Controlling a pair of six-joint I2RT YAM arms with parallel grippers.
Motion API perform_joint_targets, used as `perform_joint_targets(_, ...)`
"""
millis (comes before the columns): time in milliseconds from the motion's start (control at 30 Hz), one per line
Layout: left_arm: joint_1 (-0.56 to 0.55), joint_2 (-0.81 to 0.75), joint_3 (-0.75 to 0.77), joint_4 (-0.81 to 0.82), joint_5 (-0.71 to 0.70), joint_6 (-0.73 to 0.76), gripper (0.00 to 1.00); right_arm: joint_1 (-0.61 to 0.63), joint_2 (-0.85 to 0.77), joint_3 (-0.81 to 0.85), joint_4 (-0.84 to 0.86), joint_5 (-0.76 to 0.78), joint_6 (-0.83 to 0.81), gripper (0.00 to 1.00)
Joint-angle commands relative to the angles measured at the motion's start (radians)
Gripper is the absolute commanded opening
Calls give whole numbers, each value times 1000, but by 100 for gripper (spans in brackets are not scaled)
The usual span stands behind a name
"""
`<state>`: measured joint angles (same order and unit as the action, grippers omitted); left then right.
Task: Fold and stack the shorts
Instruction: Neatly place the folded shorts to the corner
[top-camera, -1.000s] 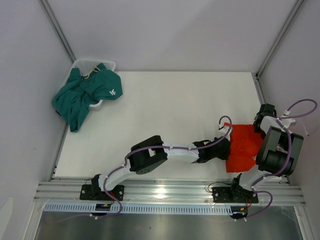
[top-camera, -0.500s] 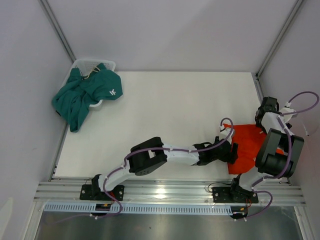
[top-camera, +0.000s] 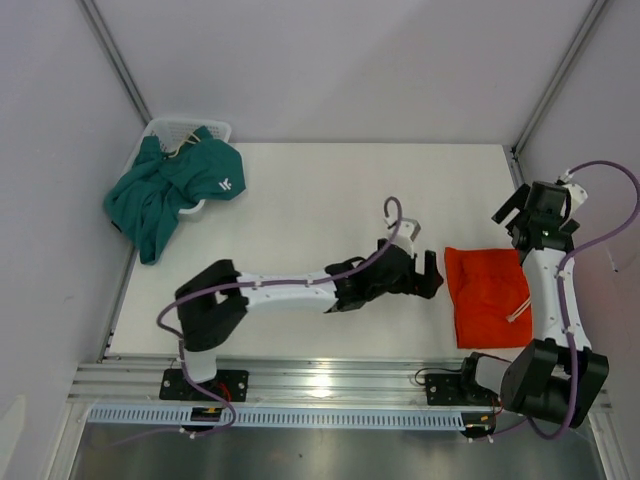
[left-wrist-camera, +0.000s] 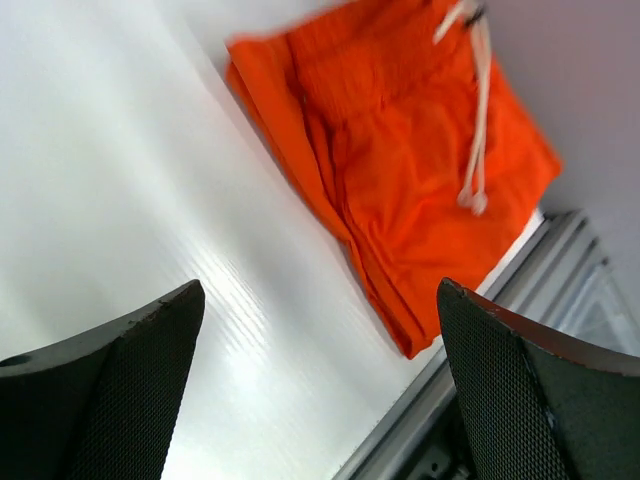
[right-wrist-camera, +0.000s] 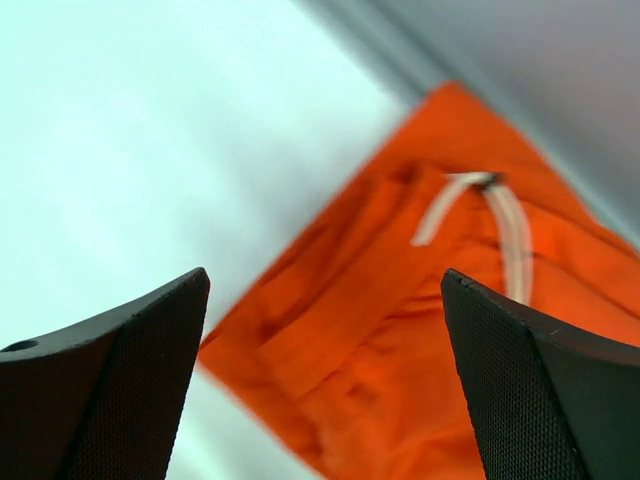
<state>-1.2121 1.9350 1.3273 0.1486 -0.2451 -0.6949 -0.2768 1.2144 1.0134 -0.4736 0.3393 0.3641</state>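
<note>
The orange-red shorts (top-camera: 487, 293) lie folded flat at the table's right side, white drawstring (left-wrist-camera: 478, 110) on top. My left gripper (top-camera: 434, 276) hangs open just left of them, holding nothing. In the left wrist view, the shorts (left-wrist-camera: 400, 150) lie beyond the spread left gripper (left-wrist-camera: 320, 400). My right gripper (top-camera: 528, 212) is open above the shorts' far edge. Through the right wrist view, the shorts (right-wrist-camera: 420, 340) fill the space below the empty right gripper (right-wrist-camera: 325, 390). The teal shorts (top-camera: 170, 190) hang crumpled over the basket at the far left.
A white mesh basket (top-camera: 185, 128) sits at the far left corner, partly off the table (top-camera: 320, 200). An aluminium rail (top-camera: 330, 385) runs along the near edge, close to the orange shorts' front corner. Grey walls close in both sides.
Both grippers opened and let go of the orange shorts. The left arm pulled back to the left, the right gripper rose toward the far side. The shorts now lie flat.
</note>
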Motion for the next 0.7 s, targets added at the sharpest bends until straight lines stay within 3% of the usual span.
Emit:
perform_joint_targets(0, 54, -181, -77, 2, -30, 38, 99, 65, -90, 51, 33, -201, -22, 99)
perform_joint_targets(167, 149, -444, -286, -30, -104, 83, 99, 220, -196, 10, 93, -281, -10, 99)
perform_joint_targets(333, 327, -657, -422, -115, -120, 100, 99, 336, -256, -56, 182, -379, 1, 99)
perform_joint_targets(500, 587, -826, -442, -245, -109, 118, 99, 491, -234, -140, 280, -342, 1, 99)
perform_joint_targets(667, 802, -858, -407, -299, -45, 104, 99, 606, -147, -213, 381, -339, 1, 99)
